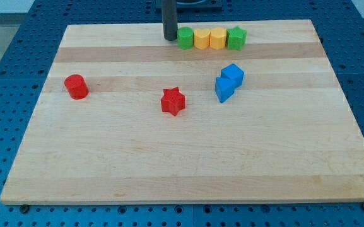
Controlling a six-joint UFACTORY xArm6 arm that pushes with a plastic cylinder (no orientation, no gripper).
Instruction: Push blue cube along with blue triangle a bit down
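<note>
The blue cube (233,74) sits right of the board's centre, touching the blue triangle (224,89) just below and to its left. My tip (170,38) rests near the view's top, at the board's upper edge, well up and to the left of both blue blocks. It stands just left of the green round block (185,38).
A row along the top holds the green round block, a yellow block (202,38), a second yellow block (217,38) and a green star (236,38). A red star (173,101) lies near the centre. A red cylinder (76,86) stands at the left. The wooden board (182,164) lies on a blue perforated table.
</note>
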